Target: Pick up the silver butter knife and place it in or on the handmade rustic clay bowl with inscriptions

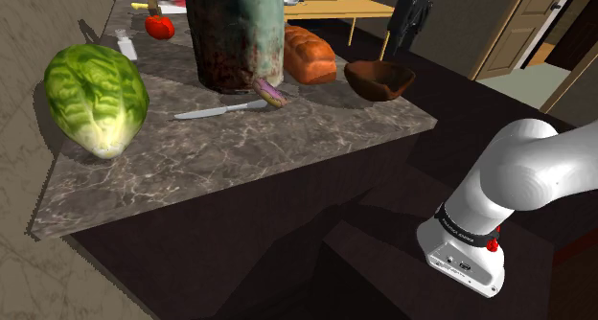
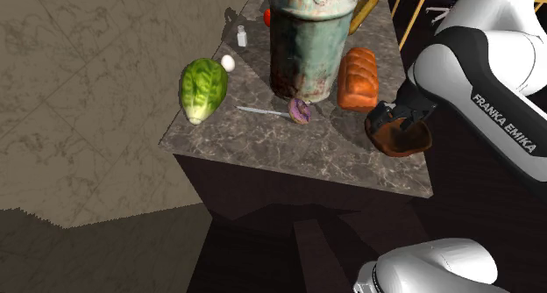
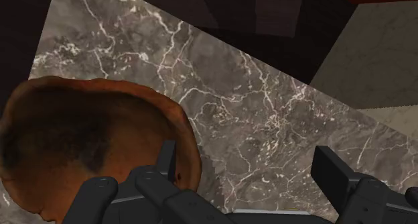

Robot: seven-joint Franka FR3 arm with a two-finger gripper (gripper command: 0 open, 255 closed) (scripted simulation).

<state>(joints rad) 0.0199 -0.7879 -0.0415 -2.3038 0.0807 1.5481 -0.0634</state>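
Gripper [image 3: 249, 176] spread wide over the marble, next to the brown bowl

In the wrist view the two black fingers [image 3: 329, 169] stand well apart with bare veined stone between them, so the gripper clasps nothing. One finger sits just by the rim of the brown clay bowl [image 1: 379, 90], and the other is over open counter [image 1: 287, 146]. In the second exterior view the dark hand hangs close above the bowl, which rests near the counter's corner just beside a loaf of bread [image 1: 309, 55].

The silver butter knife [image 1: 218, 111] lies flat on the marble, well apart from the bowl. It lies between a large green lettuce [image 1: 96, 98] and a tall, rust-stained teal container [image 1: 235, 35]. One end of it reaches a small purple ring-shaped thing [image 2: 300, 112] at the container's foot. The purple thing and open counter lie between the knife and the bowl in the shoulder view.
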